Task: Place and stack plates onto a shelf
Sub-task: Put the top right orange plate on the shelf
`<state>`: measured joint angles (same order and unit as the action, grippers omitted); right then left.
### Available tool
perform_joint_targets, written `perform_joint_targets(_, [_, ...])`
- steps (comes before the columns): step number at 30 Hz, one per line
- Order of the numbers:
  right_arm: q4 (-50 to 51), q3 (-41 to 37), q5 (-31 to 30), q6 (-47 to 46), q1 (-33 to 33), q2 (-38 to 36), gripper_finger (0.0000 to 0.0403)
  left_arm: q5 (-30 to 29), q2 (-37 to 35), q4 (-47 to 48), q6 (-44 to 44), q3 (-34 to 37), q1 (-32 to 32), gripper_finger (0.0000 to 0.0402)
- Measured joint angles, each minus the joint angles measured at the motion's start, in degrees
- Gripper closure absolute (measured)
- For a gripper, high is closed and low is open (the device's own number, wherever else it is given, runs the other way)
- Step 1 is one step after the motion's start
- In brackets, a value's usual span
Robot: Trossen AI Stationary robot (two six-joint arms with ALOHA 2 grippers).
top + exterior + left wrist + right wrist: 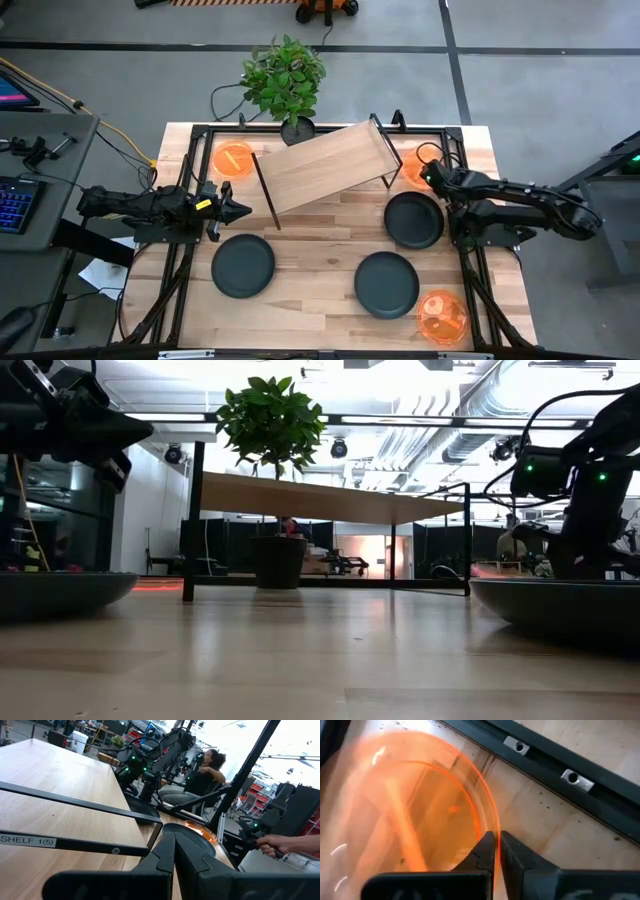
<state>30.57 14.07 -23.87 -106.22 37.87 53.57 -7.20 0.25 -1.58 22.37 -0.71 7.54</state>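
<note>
The light-wood shelf (325, 165) stands askew at the table's far middle on thin black legs. Three dark plates (243, 265) (387, 283) (414, 220) lie flat on the tabletop. One orange plate (233, 158) lies left of the shelf and another (441, 316) at the near right corner. A third orange plate (410, 163) lies right of the shelf, and my right gripper (429, 173) is shut on it. My left gripper (240, 210) is shut and hovers by the shelf's left leg, touching nothing. My right gripper pinches the rim (489, 822) of the orange plate between its two fingers (481, 851), which stand either side of that edge and come down on it from above. Whether the plate is lifted off the table cannot be told.
A potted plant (290, 80) stands at the far edge behind the shelf. A black frame rail (560, 775) runs along the table's right side beside the held plate. Beyond the table sits a person (202, 772), and a hand (272, 845) holds a controller.
</note>
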Motion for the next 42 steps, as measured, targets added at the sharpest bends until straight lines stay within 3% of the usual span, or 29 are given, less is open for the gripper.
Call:
perform_joint_targets(17, [-2.9, 0.0, -8.2, 4.2, 0.0, -19.7, 0.0403, 0.0, 0.0, 0.0, 0.0, 0.0, 0.0, 0.0401])
perform_joint_targets(28, [-5.5, 0.0, -11.9, 7.4, 0.0, -27.9, 0.0403, 0.0, 0.0, 0.0, 0.0, 0.0, 0.0, 0.0401])
perform_joint_targets(31, [-3.7, 0.1, -11.0, 7.7, 0.0, -28.3, 0.0403, 0.0, 0.0, 0.0, 0.0, 0.0, 0.0, 0.0401])
perform_joint_targets(37, [2.2, 0.1, -3.4, 11.3, 0.0, -27.6, 0.0403, 0.0, 0.0, 0.0, 0.0, 0.0, 0.0, 0.0401])
perform_joint_targets(42, [3.6, 0.1, -2.4, 14.5, 0.0, -27.2, 0.0400, 0.0, 0.0, 0.0, 0.0, 0.0, 0.0, 0.0401])
